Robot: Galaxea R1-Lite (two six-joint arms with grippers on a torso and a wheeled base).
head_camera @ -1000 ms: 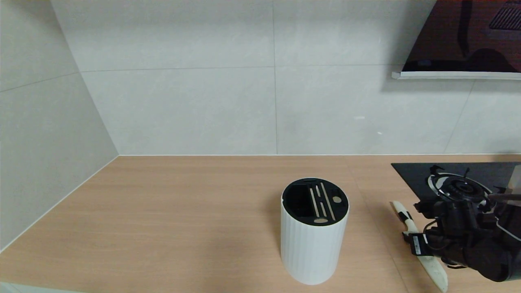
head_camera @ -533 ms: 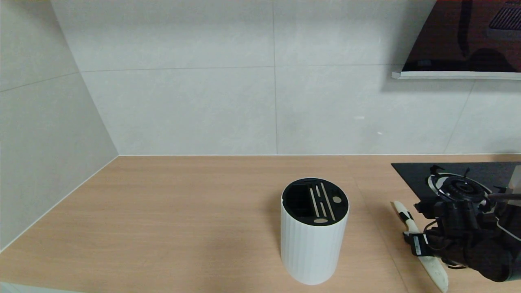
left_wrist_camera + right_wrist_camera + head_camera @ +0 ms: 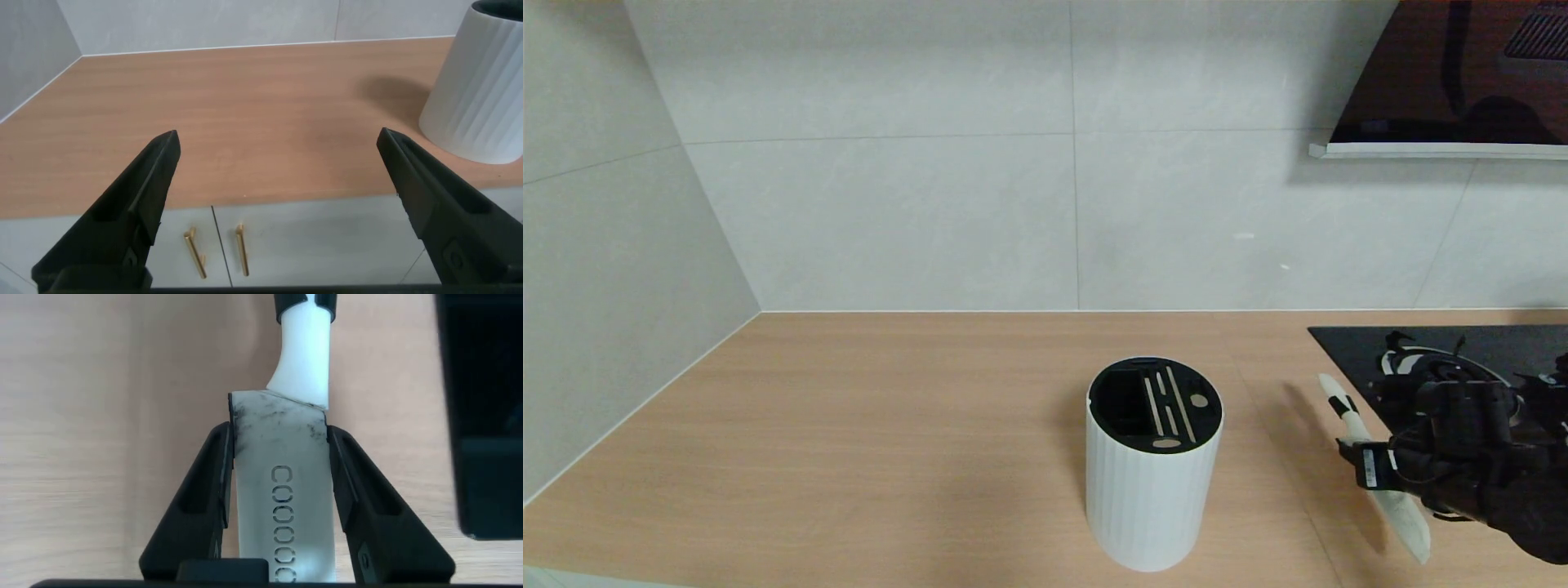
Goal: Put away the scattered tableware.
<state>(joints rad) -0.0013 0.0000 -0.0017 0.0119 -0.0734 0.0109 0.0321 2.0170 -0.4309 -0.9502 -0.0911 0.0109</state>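
A white knife (image 3: 1380, 478) with a black band on its handle is lifted off the wooden counter (image 3: 915, 425) at the right, tip toward me and handle toward the wall. My right gripper (image 3: 1372, 469) is shut on its blade (image 3: 282, 498), near where the blade meets the handle. A white ribbed holder (image 3: 1152, 469) with a black slotted top stands left of the knife; it also appears at the edge of the left wrist view (image 3: 482, 82). My left gripper (image 3: 278, 204) hangs open in front of the counter's front edge, left of the holder.
A black gas hob (image 3: 1445, 351) with a burner lies on the counter at the right, just behind my right arm. A dark range hood (image 3: 1462, 82) hangs above it. White cabinet doors with gold handles (image 3: 216, 249) sit under the counter. Tiled walls close the back and left.
My right gripper has risen with the knife, which was lying on the counter before and now hangs above it, slightly farther back.
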